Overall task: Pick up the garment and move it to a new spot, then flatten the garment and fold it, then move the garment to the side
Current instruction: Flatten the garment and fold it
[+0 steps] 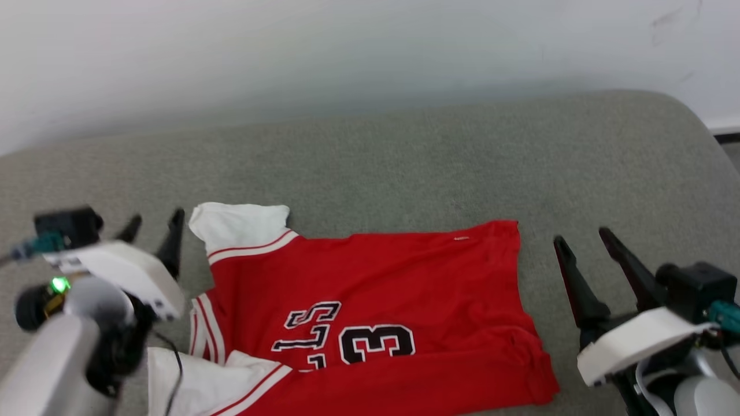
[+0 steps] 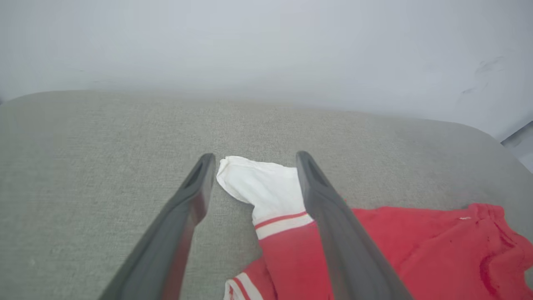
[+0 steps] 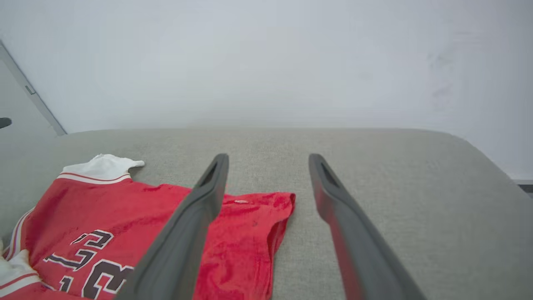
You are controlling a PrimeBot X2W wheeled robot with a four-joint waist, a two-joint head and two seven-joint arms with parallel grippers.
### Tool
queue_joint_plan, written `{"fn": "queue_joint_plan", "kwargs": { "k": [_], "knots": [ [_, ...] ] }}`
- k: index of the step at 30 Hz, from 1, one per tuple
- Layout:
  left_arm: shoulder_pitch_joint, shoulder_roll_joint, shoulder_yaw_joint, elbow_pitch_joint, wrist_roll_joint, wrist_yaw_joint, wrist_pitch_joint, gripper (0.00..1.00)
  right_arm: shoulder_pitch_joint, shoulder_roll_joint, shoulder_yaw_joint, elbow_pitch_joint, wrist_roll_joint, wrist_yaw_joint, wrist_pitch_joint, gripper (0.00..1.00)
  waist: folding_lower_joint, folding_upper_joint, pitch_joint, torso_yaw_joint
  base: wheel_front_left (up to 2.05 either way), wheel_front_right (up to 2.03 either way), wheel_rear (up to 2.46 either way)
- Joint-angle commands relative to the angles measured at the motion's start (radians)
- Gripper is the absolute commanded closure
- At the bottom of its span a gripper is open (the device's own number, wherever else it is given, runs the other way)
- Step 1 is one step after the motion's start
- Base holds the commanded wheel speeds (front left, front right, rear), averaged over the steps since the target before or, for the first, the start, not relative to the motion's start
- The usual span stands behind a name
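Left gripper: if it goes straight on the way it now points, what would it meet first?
Probably the white sleeve of the garment, lying between the open jaws in the left wrist view; passing above it, the grey cushion beyond. Depth is unclear.

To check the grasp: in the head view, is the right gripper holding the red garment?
No, the right gripper is open and stands beside the garment, with bare grey surface between them.
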Motion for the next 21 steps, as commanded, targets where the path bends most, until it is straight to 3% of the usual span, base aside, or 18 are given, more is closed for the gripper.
{"fn": "queue_joint_plan", "kwargs": {
  "k": [1, 6, 12, 18, 21],
  "knots": [
    [-0.055, 0.012, 0.006, 0.010, -0.006, -0.013, 0.018, 0.00, -0.028, 0.009, 0.000, -0.008, -0.004, 0.000, -0.014, 0.00, 0.0000, 0.0000, 0.085, -0.047, 0.00, 0.00, 0.00],
    [-0.242, 0.056, 0.000, 0.084, -0.045, -0.079, 0.159, 0.00, -0.104, 0.036, 0.008, -0.021, -0.001, 0.000, -0.050, 0.00, 0.0000, 0.0000, 0.211, -0.089, 0.00, 0.00, 0.00],
    [-0.392, 0.125, -0.046, 0.191, -0.099, -0.154, 0.412, 0.00, -0.150, 0.058, 0.020, 0.001, 0.003, 0.000, -0.065, 0.00, 0.0000, 0.0000, 0.290, -0.128, 0.00, 0.00, 0.00],
    [-0.445, 0.196, -0.105, 0.288, -0.106, -0.143, 0.652, 0.00, -0.168, 0.071, 0.030, 0.028, 0.021, 0.000, -0.073, 0.00, 0.0000, 0.0000, 0.328, -0.150, 0.00, 0.00, 0.00],
    [-0.431, 0.194, -0.124, 0.337, -0.119, -0.127, 0.720, 0.00, -0.174, 0.075, 0.036, 0.041, 0.032, 0.000, -0.075, 0.00, 0.0000, 0.0000, 0.341, -0.155, 0.00, 0.00, 0.00]
  ]
}}
